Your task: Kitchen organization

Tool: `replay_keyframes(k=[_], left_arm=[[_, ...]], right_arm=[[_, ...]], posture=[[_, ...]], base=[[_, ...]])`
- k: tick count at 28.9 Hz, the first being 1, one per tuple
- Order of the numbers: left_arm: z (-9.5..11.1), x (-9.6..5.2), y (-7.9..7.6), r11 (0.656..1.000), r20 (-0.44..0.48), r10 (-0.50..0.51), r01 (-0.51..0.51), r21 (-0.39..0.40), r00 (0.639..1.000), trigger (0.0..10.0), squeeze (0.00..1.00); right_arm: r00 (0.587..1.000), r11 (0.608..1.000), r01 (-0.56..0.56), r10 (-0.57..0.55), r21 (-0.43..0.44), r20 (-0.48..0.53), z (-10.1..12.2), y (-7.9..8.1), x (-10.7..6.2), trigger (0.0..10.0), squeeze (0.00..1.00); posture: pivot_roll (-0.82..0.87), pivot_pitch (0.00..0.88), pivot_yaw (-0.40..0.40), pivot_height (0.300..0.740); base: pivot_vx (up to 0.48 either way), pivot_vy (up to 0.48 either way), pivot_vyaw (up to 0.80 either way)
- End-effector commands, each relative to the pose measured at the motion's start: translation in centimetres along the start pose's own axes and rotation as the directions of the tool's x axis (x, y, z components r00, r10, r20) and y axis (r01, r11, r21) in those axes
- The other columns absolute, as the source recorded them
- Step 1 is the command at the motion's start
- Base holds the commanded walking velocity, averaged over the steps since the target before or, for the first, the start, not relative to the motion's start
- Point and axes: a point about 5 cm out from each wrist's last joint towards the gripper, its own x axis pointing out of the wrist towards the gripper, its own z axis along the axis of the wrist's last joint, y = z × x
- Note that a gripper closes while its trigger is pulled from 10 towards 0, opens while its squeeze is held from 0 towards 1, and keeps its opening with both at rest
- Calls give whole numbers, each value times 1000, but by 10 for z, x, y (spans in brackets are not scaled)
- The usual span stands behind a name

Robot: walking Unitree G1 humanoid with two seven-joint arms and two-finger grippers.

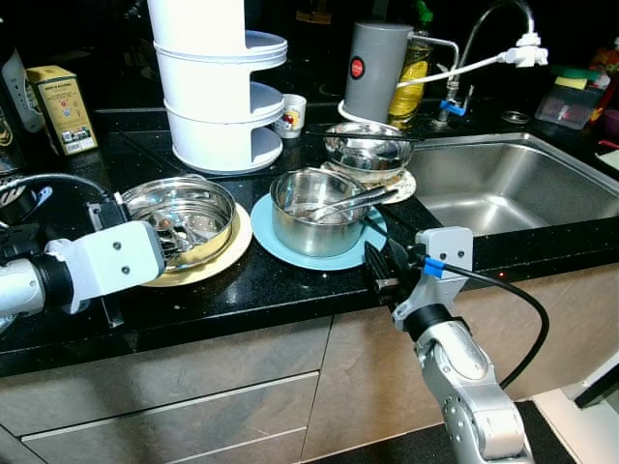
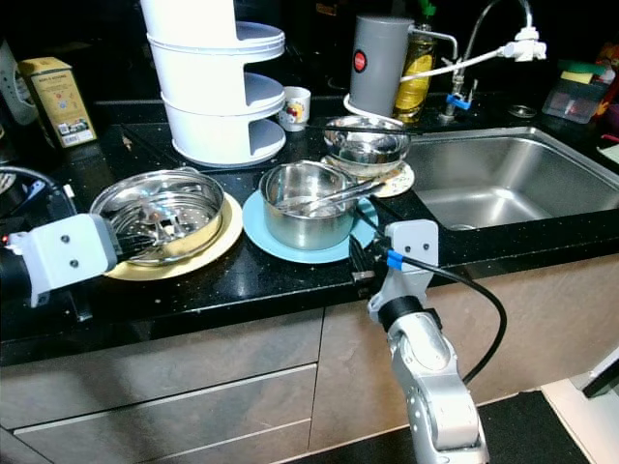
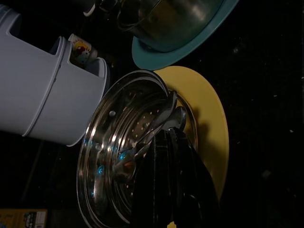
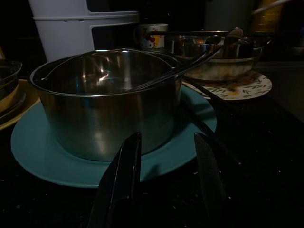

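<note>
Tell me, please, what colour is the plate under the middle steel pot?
Light blue plate, clearest in the left eye view.

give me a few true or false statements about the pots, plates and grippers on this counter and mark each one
1. The tall steel pot stands on the round teal plate. True.
2. The shallow perforated steel pan sits on a red plate. False: it sits on the round yellow plate.
3. The right gripper has its fingers open, in front of the teal plate. True.
4. The left gripper hangs over the sink. False: it is at the perforated pan, reaching over its rim.
5. The steel sink is full of dishes. False: the basin looks bare.
6. A long utensil leans in the tall pot. True.
</note>
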Motion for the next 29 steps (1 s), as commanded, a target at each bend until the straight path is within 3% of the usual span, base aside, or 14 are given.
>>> replay_keyframes(k=[1, 10, 12, 13, 15, 18, 19, 20, 21, 22, 23, 24, 25, 29], left_arm=[[-1, 1, 0, 1000, -9, -11, 11, 16, 1000, 0, 0], [1, 2, 2, 999, 4, 12, -12, 32, 1000, 0, 0], [7, 0, 17, 993, 66, 118, -117, -18, 991, 0, 0], [7, 0, 17, 993, 66, 118, -117, -18, 991, 0, 0], [17, -7, 41, 976, 124, 212, -204, -76, 969, 0, 0], [13, -10, 38, 993, 63, 115, -114, -11, 991, 0, 0], [9, -9, 29, 998, 27, 53, -54, 38, 998, 4941, 0], [7, -8, 24, 997, 2, 11, -11, 70, 1000, 4941, 0], [5, -7, 19, 997, -6, -11, 11, 77, 1000, 8902, 0], [5, -6, 17, 997, -8, -22, 23, 77, 1000, 8902, 0], [5, -4, 14, 1000, 24, -17, 17, 10, 1000, 10000, 612], [5, -4, 14, 1000, 24, -17, 17, 10, 1000, 10000, 612], [4, -4, 14, 1000, 34, -15, 16, -21, 999, 10000, 1000], [4, -4, 14, 998, 25, -33, 35, -48, 999, 10000, 1000]], right_arm=[[1000, 1000, 5, -5, 5, -2, 0, -1, 0, 10000, 0], [1000, 1000, 4, -4, 5, -1, 0, -1, 0, 10000, 0], [1000, 1000, 3, -3, 5, 1, 0, -1, 0, 10000, 0], [1000, 1000, 3, -3, 5, 1, 0, -1, 0, 10000, 0], [1000, 1000, 4, -4, 6, 0, 0, -1, 0, 10000, 0], [1000, 1000, 4, -4, 9, -1, -1, -1, 0, 10000, 0], [1000, 1000, 3, -3, 10, -3, -2, 0, 0, 10000, 0], [1000, 1000, 2, -2, 11, -3, -2, 1, 0, 10000, 0], [1000, 1000, 1, -1, 12, -4, -2, 1, 0, 10000, 0], [1000, 1000, 1, -1, 13, -4, -2, 2, 0, 10000, 0], [1000, 1000, -1, 1, 14, -3, -2, 2, 0, 10000, 0], [1000, 1000, -1, 1, 14, -3, -2, 2, 0, 10000, 0], [1000, 1000, -1, 1, 14, -3, -2, 2, 0, 10000, 0], [1000, 1000, 1, -1, 13, -5, -2, 2, 0, 10000, 0]], posture=[[-16, 93, -57, 740], [-14, 86, -58, 740], [-15, 86, -59, 740], [-15, 86, -59, 740], [-14, 87, -59, 740], [-14, 87, -59, 740], [-4, 93, -58, 740], [-4, 93, -58, 740], [-7, 96, -56, 740], [-7, 96, -56, 740], [-8, 97, -56, 740], [-8, 97, -56, 740], [-11, 99, -52, 740], [-11, 99, -52, 740]], base=[[0, 0, 0], [0, 0, 0], [0, 0, 0], [0, 0, 0], [0, 0, 0], [0, 0, 0], [0, 0, 0], [0, 0, 0], [0, 0, 0], [0, 0, 0], [0, 0, 0], [0, 0, 0], [0, 0, 0], [0, 0, 0]])
